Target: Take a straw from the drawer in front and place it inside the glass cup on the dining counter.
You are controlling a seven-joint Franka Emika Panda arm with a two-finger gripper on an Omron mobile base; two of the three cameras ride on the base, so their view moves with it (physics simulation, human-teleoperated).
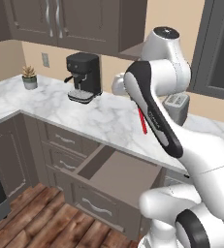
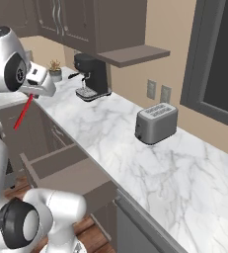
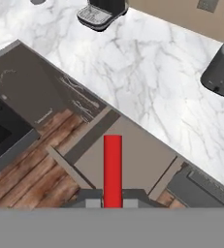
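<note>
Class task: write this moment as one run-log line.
pincer: shut on straw | straw: lifted above open drawer | cup: unseen

I count one red straw (image 3: 112,169), one open drawer (image 1: 125,177), one black coffee machine (image 1: 84,76), one grey toaster (image 2: 156,123), one small potted plant (image 1: 29,77), and four wall outlets (image 2: 158,92) behind the marble worktop (image 2: 150,163).
</note>
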